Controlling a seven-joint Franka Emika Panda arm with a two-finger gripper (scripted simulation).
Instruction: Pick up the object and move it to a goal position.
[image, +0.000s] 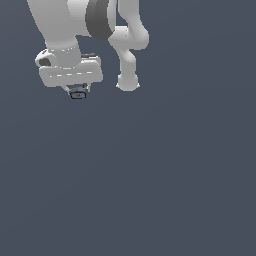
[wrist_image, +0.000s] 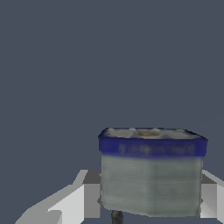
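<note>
The object (image: 77, 93) is a tiny grey block with a dark blue band, tucked right under the white hand of my arm near the exterior view's upper left. My gripper (image: 77, 91) is shut on it, and its short fingers show on either side of the block. In the wrist view the object (wrist_image: 151, 175) fills the lower middle: grey sides, a blue band around one end, and a thin dark stem at the picture's edge. A white finger (wrist_image: 83, 199) presses on one side of it and another (wrist_image: 210, 197) on the opposite side.
A flat, featureless dark blue-grey surface (image: 150, 190) fills both views. The arm's white links and dark joint band (image: 100, 20) rise out of the exterior view's top.
</note>
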